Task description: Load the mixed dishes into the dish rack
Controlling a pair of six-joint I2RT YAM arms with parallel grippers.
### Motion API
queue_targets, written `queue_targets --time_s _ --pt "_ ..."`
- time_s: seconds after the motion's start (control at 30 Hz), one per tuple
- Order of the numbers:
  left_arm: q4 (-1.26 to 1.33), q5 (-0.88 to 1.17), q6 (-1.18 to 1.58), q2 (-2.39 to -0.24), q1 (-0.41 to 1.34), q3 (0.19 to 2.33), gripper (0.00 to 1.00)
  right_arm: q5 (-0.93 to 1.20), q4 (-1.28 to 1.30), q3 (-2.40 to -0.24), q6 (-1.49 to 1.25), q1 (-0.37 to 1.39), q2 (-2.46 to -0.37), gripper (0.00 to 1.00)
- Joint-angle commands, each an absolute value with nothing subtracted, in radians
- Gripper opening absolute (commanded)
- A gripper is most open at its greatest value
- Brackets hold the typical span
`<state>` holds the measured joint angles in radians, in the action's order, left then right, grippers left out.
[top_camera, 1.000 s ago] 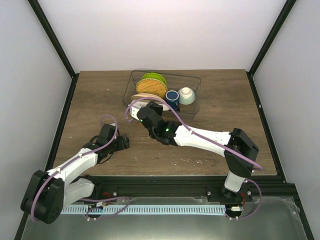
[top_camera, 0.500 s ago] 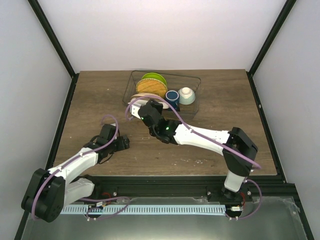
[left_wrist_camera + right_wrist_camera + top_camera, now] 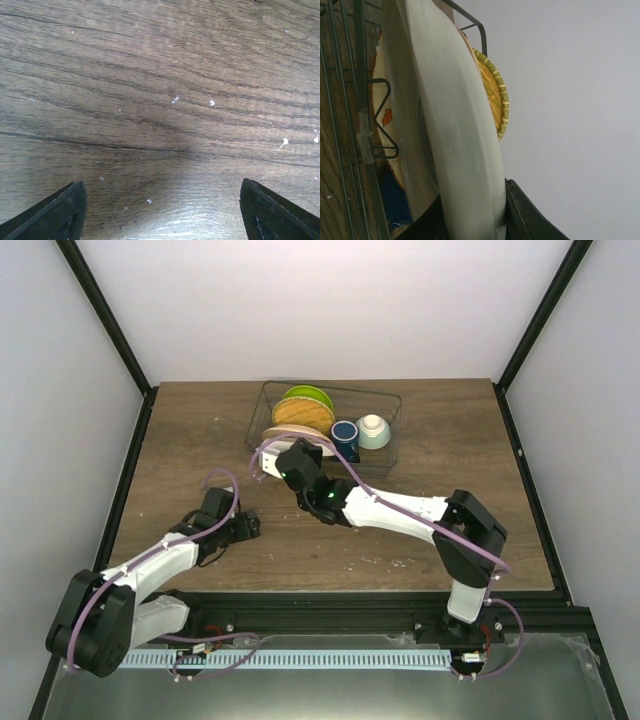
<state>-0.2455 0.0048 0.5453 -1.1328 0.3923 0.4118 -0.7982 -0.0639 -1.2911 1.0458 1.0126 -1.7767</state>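
Observation:
The dark grey wire dish rack (image 3: 392,400) stands at the back of the table. In it are the lime-green plate (image 3: 308,395), the tan woven-look plate (image 3: 303,416), the beige patterned plate, the dark blue mug (image 3: 345,432) and the pale mint bowl (image 3: 374,429). My right gripper (image 3: 291,453) is shut on the rim of a white plate (image 3: 278,434) and holds it on edge at the rack's near left part. In the right wrist view the plate's white underside (image 3: 455,130) fills the jaws (image 3: 470,220), with the woven plate (image 3: 496,95) behind it. My left gripper (image 3: 250,527) is open and empty above bare wood (image 3: 160,210).
Rack wires (image 3: 362,100) run beside the held plate in the right wrist view. The wooden table (image 3: 200,440) has black frame posts at its left and right edges. Small white specks (image 3: 211,103) lie on the wood under the left gripper.
My right gripper has moved a little farther toward the rack with the white plate. The left arm has barely moved.

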Motion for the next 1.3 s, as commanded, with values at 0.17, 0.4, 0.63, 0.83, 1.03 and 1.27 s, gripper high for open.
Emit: queue_targets --time_s 0.17,0.4,0.63,0.83,1.03,1.27 --pt "-0.213 0.02 0.537 -1.142 0.387 0.423 0.85 -0.807 -0.13 -1.346 1.014 0.991 -1.792 0.01" --pt "-0.218 0.031 0.534 -1.146 0.387 0.431 0.85 -0.718 0.143 -1.473 0.85 0.97 -1.835 0.01" --pt "-0.216 0.045 0.535 -1.144 0.386 0.434 0.85 -0.65 0.285 -1.553 0.782 0.947 -1.879 0.06" --pt "-0.219 0.051 0.535 -1.144 0.387 0.435 0.85 -0.631 0.296 -1.571 0.778 0.94 -1.877 0.19" --pt "-0.212 0.064 0.54 -1.145 0.387 0.438 0.85 -0.615 0.305 -1.575 0.779 0.94 -1.872 0.28" --pt "-0.227 0.065 0.54 -1.135 0.387 0.453 0.85 -0.571 0.307 -1.577 0.77 0.938 -1.867 0.4"
